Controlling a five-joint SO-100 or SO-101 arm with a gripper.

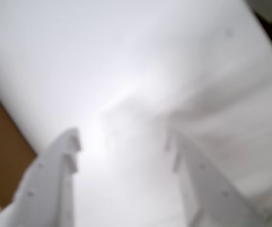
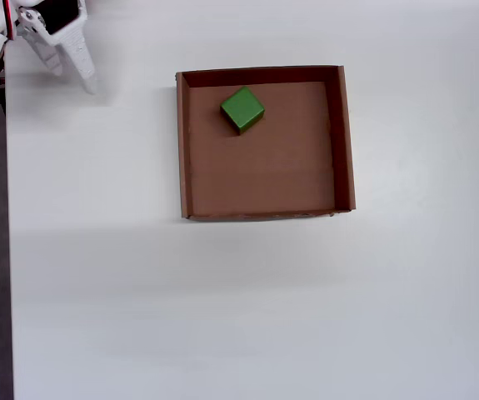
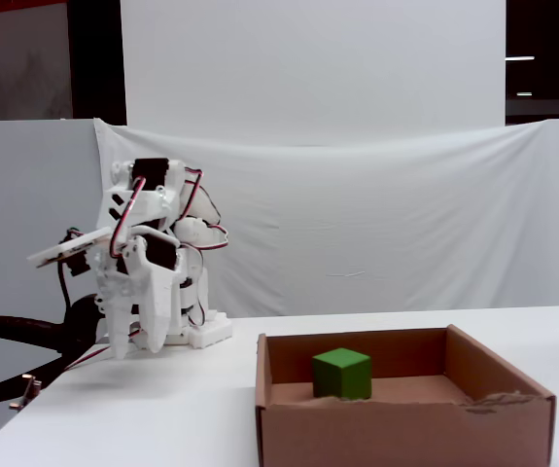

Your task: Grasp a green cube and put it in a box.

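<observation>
The green cube (image 2: pixel 242 109) lies inside the box (image 2: pixel 183 150), near its top wall in the overhead view. In the fixed view the green cube (image 3: pixel 341 374) rests on the floor of the box (image 3: pixel 405 428), left of its middle. My white gripper (image 2: pixel 72 73) is at the table's top-left corner, well apart from the box. It is open with nothing between its fingers. The blurred wrist view shows the gripper (image 1: pixel 122 139) over bare white table, with no cube in sight. In the fixed view the arm is folded and the gripper (image 3: pixel 135 348) points down.
The white table's left edge (image 2: pixel 7 250) runs just beside the arm. A black clamp (image 3: pixel 17 331) sticks out at the left in the fixed view. A white cloth backdrop (image 3: pixel 376 233) hangs behind the table. A brown patch (image 1: pixel 3 156) fills the wrist view's left edge.
</observation>
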